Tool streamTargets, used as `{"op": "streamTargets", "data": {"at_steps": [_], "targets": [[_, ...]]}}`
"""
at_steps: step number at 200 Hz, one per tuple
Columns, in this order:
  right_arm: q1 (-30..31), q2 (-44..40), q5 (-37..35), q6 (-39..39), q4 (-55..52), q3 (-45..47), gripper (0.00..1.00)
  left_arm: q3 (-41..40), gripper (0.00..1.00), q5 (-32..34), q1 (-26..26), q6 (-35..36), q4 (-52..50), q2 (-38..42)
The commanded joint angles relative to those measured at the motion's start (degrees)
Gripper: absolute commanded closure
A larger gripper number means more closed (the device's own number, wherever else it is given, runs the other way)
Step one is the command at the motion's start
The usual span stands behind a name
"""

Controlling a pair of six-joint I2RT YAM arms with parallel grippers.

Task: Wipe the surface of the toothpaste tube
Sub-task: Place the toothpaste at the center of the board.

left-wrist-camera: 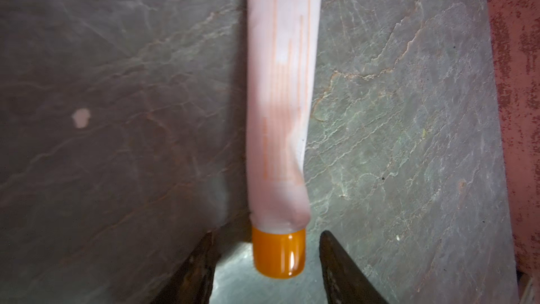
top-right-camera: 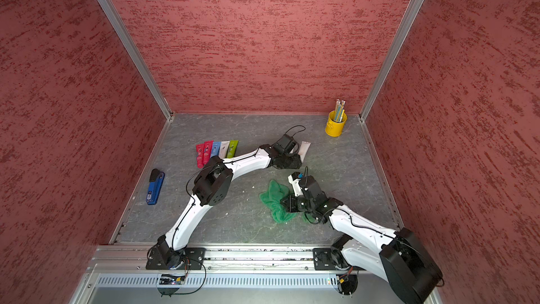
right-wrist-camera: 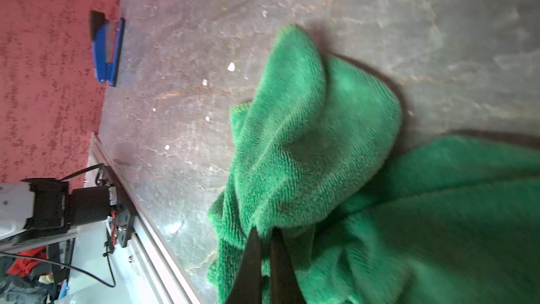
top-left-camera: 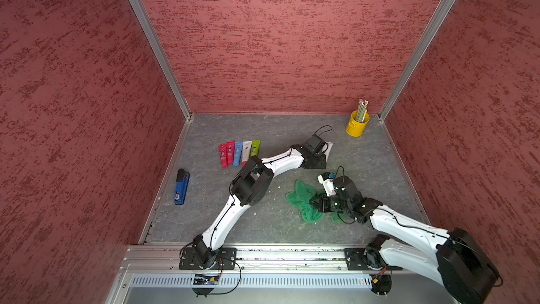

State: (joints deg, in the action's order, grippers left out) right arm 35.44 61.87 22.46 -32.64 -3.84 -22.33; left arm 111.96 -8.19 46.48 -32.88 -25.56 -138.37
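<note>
A white toothpaste tube (left-wrist-camera: pixel 277 83) with thin orange lines and an orange cap (left-wrist-camera: pixel 279 254) lies on the grey slate table. My left gripper (left-wrist-camera: pixel 267 233) is open, its jaws standing either side of the cap with a gap on both sides. In both top views only the tube's flat end (top-left-camera: pixel 329 147) (top-right-camera: pixel 304 149) shows past the left gripper (top-left-camera: pixel 320 154). My right gripper (right-wrist-camera: pixel 264 232) is shut on a bunched green cloth (right-wrist-camera: pixel 315 141). The cloth (top-left-camera: pixel 301 197) rests on the table nearer the front, apart from the tube.
A row of several coloured tubes (top-left-camera: pixel 239 153) lies behind the left arm's elbow. A blue stapler (top-left-camera: pixel 181 187) sits near the left wall. A yellow cup of pencils (top-left-camera: pixel 358 124) stands in the back right corner. Red walls close three sides.
</note>
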Motion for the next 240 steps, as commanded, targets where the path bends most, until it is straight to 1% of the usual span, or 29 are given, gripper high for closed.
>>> {"op": "streamTargets", "data": {"at_steps": [1, 13, 26, 43, 63, 82, 113, 143, 160, 188, 214, 240], "targets": [[0.35, 1.8, 2.2, 1.46, 3.29, -3.81, 0.94, -0.3, 0.47, -6.18, -2.63, 0.21, 5.71, 1.76], [0.28, 3.07, 3.1, 2.25, 3.53, -5.18, 0.94, 0.22, 0.53, -7.79, -2.97, 0.63, 5.95, 1.78], [0.37, 4.14, 3.93, 2.79, 3.8, -6.35, 0.93, 0.19, 0.57, -7.84, -2.89, 1.31, 6.0, 2.36], [0.42, 4.88, 4.44, 3.5, 3.96, -7.09, 0.93, 0.62, 0.58, -9.13, -2.8, 1.43, 6.49, 2.23], [0.42, 5.28, 4.77, 3.76, 4.13, -7.29, 0.93, 3.87, 0.59, -11.59, -2.56, 1.11, 4.94, -0.09], [0.42, 4.73, 4.91, 3.81, 4.05, -7.12, 0.92, 6.44, 0.57, -12.37, -1.84, 1.32, 3.6, -2.07], [0.4, 2.88, 4.96, 3.55, 3.66, -6.78, 0.92, 8.5, 0.57, -14.44, -1.23, 0.45, 3.71, -3.82], [0.41, 2.47, 4.91, 3.64, 3.2, -6.85, 0.92, 10.6, 0.56, -14.93, -1.35, 0.37, 2.19, -5.2], [0.4, 2.45, 4.82, 3.7, 3.14, -6.91, 0.92, 10.56, 0.56, -14.57, -1.3, 0.68, 1.4, -5.22], [0.41, 2.62, 4.77, 3.66, 3.37, -6.94, 0.92, 8.84, 0.56, -11.17, -1.43, 2.54, -0.44, -3.62], [0.41, 3.32, 4.86, 3.86, 3.8, -6.8, 0.92, 6.25, 0.58, -14.62, -2.27, 1.08, 3.95, -2.96], [0.41, 3.96, 5.0, 3.63, 4.31, -6.85, 0.93, 5.78, 0.62, -13.46, -2.43, 1.09, 6.36, -3.05]]}}
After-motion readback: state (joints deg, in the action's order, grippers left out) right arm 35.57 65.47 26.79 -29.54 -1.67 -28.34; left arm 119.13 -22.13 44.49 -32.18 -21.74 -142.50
